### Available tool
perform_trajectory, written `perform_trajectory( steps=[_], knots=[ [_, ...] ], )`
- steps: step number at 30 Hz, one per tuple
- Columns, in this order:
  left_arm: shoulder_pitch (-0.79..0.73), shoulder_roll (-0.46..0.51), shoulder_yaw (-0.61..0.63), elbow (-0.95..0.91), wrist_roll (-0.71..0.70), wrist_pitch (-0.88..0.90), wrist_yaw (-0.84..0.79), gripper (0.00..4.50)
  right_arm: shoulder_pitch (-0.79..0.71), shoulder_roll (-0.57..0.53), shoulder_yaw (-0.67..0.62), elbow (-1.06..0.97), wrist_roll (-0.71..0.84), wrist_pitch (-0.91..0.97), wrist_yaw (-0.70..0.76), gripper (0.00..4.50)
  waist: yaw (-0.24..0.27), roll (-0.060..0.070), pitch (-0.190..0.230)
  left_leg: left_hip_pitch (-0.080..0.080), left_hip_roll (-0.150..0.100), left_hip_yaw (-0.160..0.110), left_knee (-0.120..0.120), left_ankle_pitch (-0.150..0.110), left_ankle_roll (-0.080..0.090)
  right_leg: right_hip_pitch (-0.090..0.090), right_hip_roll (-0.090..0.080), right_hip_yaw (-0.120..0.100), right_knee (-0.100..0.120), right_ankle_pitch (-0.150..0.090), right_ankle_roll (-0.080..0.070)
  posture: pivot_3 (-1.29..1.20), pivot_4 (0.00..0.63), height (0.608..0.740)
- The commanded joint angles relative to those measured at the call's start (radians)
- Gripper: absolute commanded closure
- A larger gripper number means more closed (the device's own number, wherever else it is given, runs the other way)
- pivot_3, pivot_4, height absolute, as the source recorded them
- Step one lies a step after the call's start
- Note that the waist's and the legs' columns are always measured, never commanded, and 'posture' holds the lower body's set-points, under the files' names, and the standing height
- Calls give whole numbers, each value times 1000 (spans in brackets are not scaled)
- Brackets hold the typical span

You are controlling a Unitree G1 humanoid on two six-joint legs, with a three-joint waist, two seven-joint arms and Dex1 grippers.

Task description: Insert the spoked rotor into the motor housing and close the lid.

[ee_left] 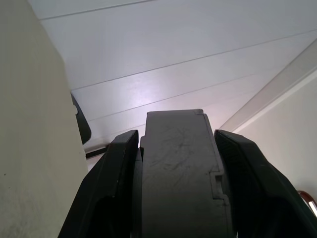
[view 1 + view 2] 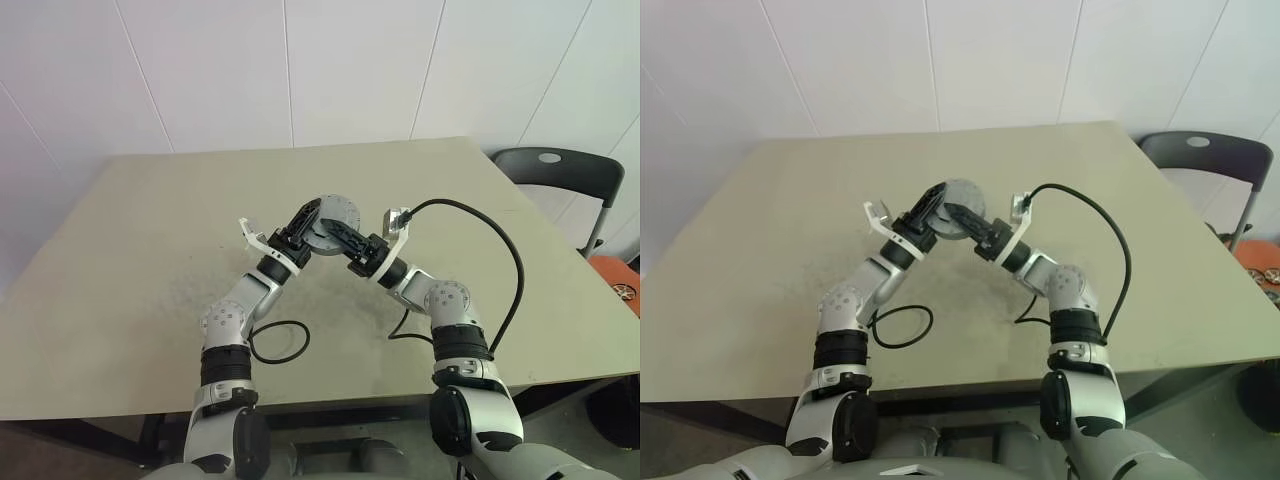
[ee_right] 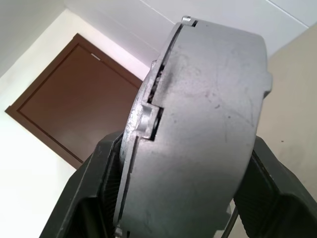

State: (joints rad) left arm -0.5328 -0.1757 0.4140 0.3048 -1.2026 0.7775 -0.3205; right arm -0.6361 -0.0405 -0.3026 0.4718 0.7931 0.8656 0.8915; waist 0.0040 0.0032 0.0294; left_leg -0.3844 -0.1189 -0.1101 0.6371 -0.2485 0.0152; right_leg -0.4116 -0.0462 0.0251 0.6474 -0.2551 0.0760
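The motor housing [image 2: 338, 214], a round grey puck, hangs roughly flat above the middle of the table, held between both grippers. My left gripper [image 2: 304, 222] clamps it from the left, its two black fingers [image 1: 115, 184] pressed on either side of the housing's rim [image 1: 179, 173]. My right gripper [image 2: 336, 234] grips it from the right, with the housing [image 3: 208, 104] filling the space between its fingers [image 3: 270, 183]. The lid [image 3: 140, 120], a thin silver disc, sits flush on one face of the housing. The spoked rotor is hidden.
The beige table [image 2: 140, 250] stretches wide to all sides below the arms. A black cable loop [image 2: 282, 342] lies near the front edge, and another cable [image 2: 500, 250] arcs from my right wrist. A grey chair [image 2: 560, 172] stands off the table's right corner.
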Motion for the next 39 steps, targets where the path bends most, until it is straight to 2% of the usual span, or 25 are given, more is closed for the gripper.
perform_trajectory(
  steps=[1,8,13,14,19,23,26,30,39],
  knots=[
    [-19,-30,-17,-19,-26,10,0,2355,-32,20,8,-48,49,-2,34,1547,1,0,0,0,0,0,0,0,0,0,0,0,0,0,0,0,0,740],
    [-30,-44,31,-8,-75,-38,27,2355,-49,30,-25,-12,58,-17,0,1547,1,0,0,0,0,0,0,0,0,0,0,0,0,0,0,0,0,740],
    [-32,-42,34,9,-73,-77,52,2355,-71,33,-57,17,62,-39,-28,86,1,0,0,0,0,0,0,0,0,0,0,0,0,0,0,0,0,740],
    [-32,-43,37,14,-72,-89,57,2355,-71,33,-57,17,64,-39,-27,36,2,0,0,0,0,0,0,0,0,0,0,0,0,0,0,0,0,740],
    [-39,-40,50,33,-49,-167,68,2355,-70,34,-63,17,76,-38,-26,36,7,0,0,-1,0,0,0,0,0,0,0,0,-1,0,0,0,0,740],
    [-77,-22,102,115,37,-408,124,2355,-72,32,-64,25,77,-46,-31,36,7,0,0,0,0,0,0,0,0,0,0,0,-1,0,0,0,0,740],
    [-93,29,142,193,51,-545,142,2355,-74,32,-58,32,77,-52,-31,36,2,-1,0,0,0,0,0,0,0,0,0,0,0,0,-1,0,0,740],
    [-102,49,153,240,73,-647,139,2355,-75,28,-53,38,76,-54,-26,36,-14,0,0,0,1,1,-2,1,-2,-1,1,1,-1,1,-2,0,0,740],
    [-136,51,220,288,123,-756,147,2355,-71,26,-42,40,73,-55,-24,36,6,-4,2,-2,-1,0,-2,1,-1,-2,-1,0,-2,1,-1,0,0,740]
  ],
)
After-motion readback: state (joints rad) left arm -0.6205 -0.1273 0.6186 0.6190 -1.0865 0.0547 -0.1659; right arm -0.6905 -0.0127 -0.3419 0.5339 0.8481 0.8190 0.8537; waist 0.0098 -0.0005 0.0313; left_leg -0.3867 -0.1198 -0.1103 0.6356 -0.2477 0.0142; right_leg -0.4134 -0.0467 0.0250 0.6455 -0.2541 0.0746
